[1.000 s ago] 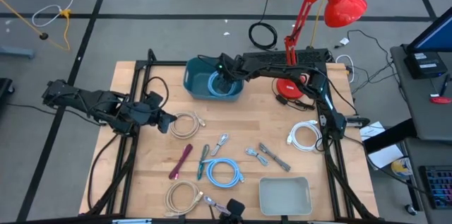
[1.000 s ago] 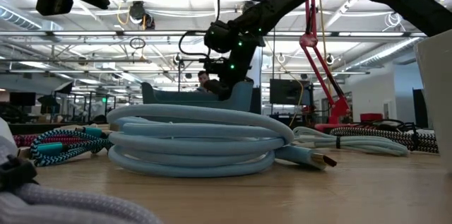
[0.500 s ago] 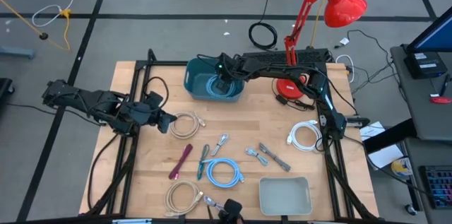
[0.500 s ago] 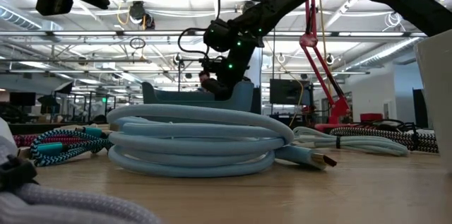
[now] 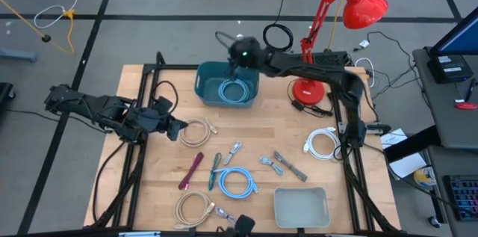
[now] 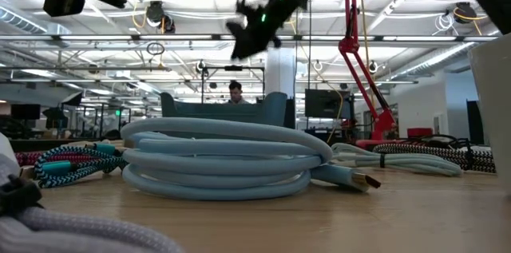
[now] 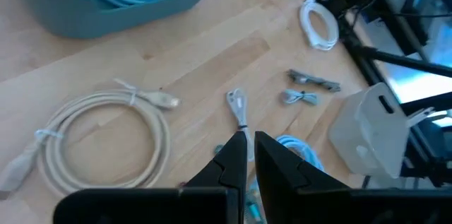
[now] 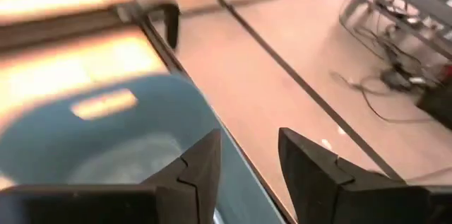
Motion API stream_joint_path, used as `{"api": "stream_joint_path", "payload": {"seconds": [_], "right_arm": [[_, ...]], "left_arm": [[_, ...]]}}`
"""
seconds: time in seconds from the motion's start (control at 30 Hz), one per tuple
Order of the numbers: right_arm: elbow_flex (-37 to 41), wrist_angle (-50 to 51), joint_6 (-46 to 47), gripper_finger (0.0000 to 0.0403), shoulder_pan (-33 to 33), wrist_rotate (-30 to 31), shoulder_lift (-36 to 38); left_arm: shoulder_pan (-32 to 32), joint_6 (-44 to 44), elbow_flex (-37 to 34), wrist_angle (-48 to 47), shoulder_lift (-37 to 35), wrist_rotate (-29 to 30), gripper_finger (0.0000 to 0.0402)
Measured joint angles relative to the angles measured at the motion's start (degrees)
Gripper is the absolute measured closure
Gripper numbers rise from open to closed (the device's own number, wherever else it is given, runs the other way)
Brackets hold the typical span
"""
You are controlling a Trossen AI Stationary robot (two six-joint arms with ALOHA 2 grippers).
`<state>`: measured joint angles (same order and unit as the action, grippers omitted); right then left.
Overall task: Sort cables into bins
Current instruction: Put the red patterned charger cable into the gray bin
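Right gripper (image 5: 240,48): fingers (image 8: 201,164) apart and empty, raised above the far rim of the teal bin (image 5: 203,86), clear of it. Inside this bin lies a light blue coil (image 5: 234,90). In the low view the same gripper (image 6: 249,33) hangs above the bin (image 6: 223,110), with a person's head visible beyond the rim.

Left gripper (image 5: 177,126): fingers (image 7: 233,162) nearly together, holding nothing, at the table's left side, just beside a beige coil (image 5: 196,131). Its wrist view shows that coil (image 7: 99,143) on the wood, a short grey piece (image 7: 239,105) ahead of the fingertips, and the bin's wall (image 7: 106,12) beyond.

Loose on the table (image 5: 149,185): a maroon piece (image 5: 192,170), a teal piece (image 5: 215,170), a second blue coil (image 5: 237,182), a second beige coil (image 5: 193,208), grey pieces (image 5: 290,165) and a white coil (image 5: 321,144) near the right edge. The grey tray (image 5: 302,207) sits at the near right, holding no cable. A red lamp (image 5: 351,5) stands on the table, at the back right.
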<state>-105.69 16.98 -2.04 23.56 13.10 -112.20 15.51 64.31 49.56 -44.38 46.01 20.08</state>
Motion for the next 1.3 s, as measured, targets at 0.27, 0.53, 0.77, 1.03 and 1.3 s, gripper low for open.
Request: {"api": "stream_joint_path", "payload": {"seconds": [0.27,0.53,0.77,1.03,1.3], "right_arm": [[-0.03,1.28,1.09,0.0288,-4.33,-5.92,10.65],[0.0,2.27,6.74,0.03,-10.08,-25.91,17.26],[0.02,9.34,10.59,0.0312,-13.59,-50.97,19.57],[0.07,29.67,12.09,0.0324,-19.4,-58.22,19.86],[0.07,41.74,12.3,0.0359,-29.29,-44.74,20.52]], "left_arm": [[0.0,-4.84,0.0,5.04,0.01,1.4,0.0371],[-0.48,-6.0,0.0,5.64,0.0,1.59,0.0371],[-0.48,-6.65,0.0,5.65,-0.01,0.99,0.0371],[-0.42,-7.08,0.0,5.53,-0.01,-0.5,0.0371],[-0.43,-7.67,0.0,5.44,0.0,-0.5,0.0371]]}}
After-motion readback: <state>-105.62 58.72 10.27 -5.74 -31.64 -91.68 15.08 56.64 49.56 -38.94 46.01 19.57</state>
